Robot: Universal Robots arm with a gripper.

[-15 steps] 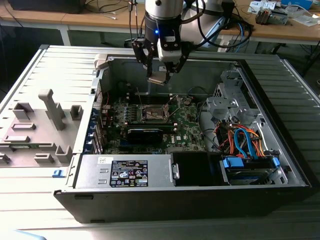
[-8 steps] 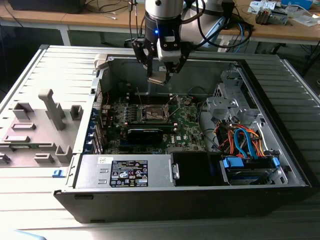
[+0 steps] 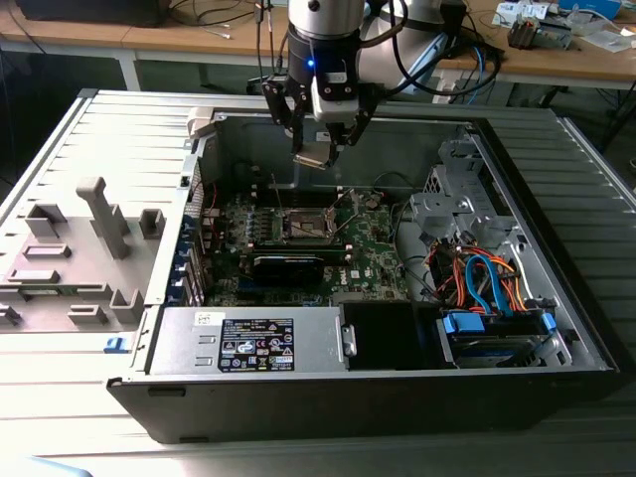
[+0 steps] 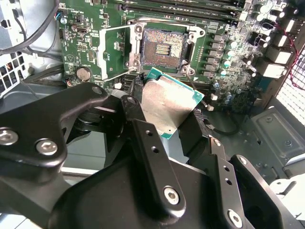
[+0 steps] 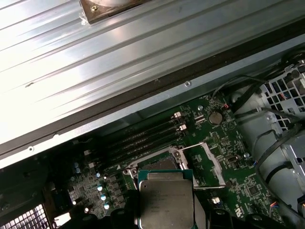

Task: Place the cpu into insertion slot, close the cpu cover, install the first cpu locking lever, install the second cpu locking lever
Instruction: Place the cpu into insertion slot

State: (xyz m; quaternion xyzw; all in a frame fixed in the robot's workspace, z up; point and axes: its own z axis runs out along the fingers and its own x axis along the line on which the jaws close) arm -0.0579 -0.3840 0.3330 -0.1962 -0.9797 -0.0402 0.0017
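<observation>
Up inside the open case (image 3: 397,397), well clear of its walls, holding the cpu (image 4: 169,107) clamped by two edges in the gripper (image 4: 167,115), high over the board (image 3: 373,248) and apart from the insertion slot (image 4: 164,47), partly hidden behind the cpu in the first wrist view, beside the flipped-open cpu cover (image 4: 116,29).

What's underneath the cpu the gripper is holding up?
The cpu, clamped in the gripper, hangs above the green circuit board. Below it lies the insertion slot, empty, with the cpu cover swung open beside it. The chip's own underside cannot be seen.
</observation>
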